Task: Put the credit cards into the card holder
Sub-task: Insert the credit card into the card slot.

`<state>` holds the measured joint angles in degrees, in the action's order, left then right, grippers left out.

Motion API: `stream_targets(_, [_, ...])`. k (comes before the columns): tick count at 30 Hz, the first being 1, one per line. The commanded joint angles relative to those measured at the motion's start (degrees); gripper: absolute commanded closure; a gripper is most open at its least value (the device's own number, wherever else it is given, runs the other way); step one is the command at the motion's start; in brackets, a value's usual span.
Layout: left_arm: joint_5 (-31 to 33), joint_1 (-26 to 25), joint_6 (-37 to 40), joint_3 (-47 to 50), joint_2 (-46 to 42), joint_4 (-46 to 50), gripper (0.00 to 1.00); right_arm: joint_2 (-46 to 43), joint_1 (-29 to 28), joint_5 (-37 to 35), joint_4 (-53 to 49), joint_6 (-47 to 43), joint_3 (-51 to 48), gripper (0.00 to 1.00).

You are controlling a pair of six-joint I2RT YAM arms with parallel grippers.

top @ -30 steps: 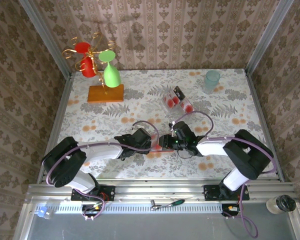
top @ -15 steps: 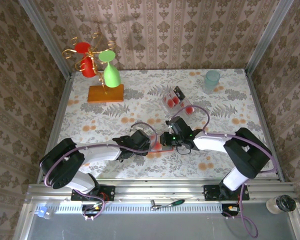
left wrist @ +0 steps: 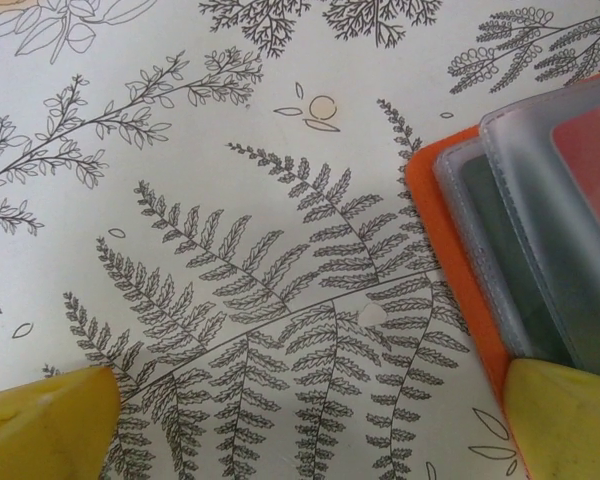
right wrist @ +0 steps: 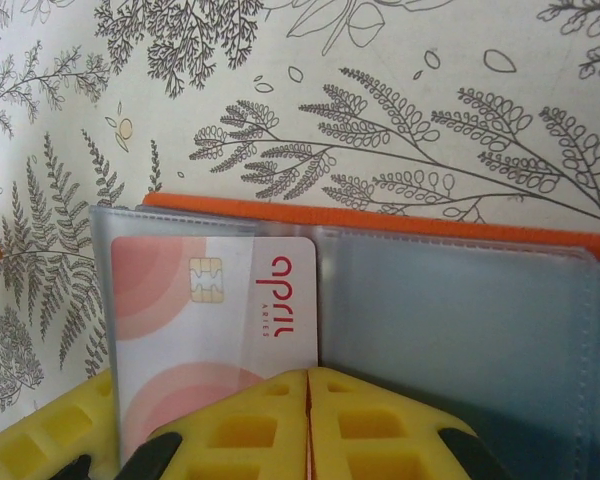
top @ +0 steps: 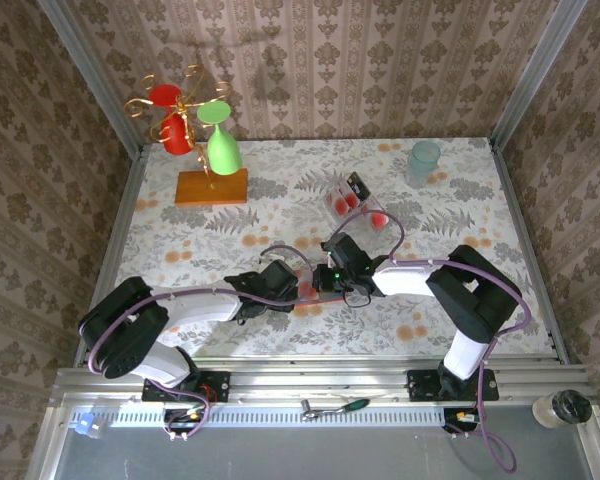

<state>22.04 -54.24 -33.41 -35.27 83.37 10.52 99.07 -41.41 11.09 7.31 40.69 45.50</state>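
The card holder (top: 315, 291) lies open on the floral cloth, orange outside (right wrist: 380, 220) with clear sleeves. A pale pink credit card (right wrist: 205, 300) with a chip and red lettering sits mostly inside the left sleeve, its right edge sticking out. My right gripper (right wrist: 308, 378) is shut just behind that card's near edge, its fingers pressed together with nothing seen between them. My left gripper (left wrist: 305, 430) stands open; its right finger (left wrist: 565, 420) rests at the holder's orange edge (left wrist: 450, 230). More credit cards (top: 353, 203) lie in a small pile farther back.
An orange block (top: 211, 186) bearing a gold wire stand with red and green cups stands at the back left. A pale teal cup (top: 424, 162) is at the back right. Patterned walls close in the table on three sides.
My right gripper has shut and moved left and slightly back over the card holder. The left gripper has stayed open and almost still.
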Motion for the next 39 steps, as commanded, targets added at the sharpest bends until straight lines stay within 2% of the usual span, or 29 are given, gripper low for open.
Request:
stream_targets(1, [0.92,0.86,-0.40,0.05,-3.09,2.61,0.00,0.92,-1.70,2.05,-0.92,0.44,1.26,0.90])
stream_targets(5, [1.80,3.77,-2.02,0.49,-7.92,6.78,0.00,-1.54,-1.74,1.29,-2.70,-0.16,0.99,0.91])
stream_targets(10, [0.62,5.37,-1.50,1.35,-10.52,6.65,0.00,-3.64,-1.73,1.03,-3.68,-0.54,0.55,0.91])
stream_targets(28, [-1.05,5.28,-1.50,0.64,-0.72,4.59,0.00,0.01,-2.07,3.75,-1.29,0.35,1.60,0.94])
stream_targets(39, [-1.65,5.28,-0.87,0.49,0.45,3.36,0.00,2.74,-4.52,4.29,-1.96,0.69,4.12,0.95])
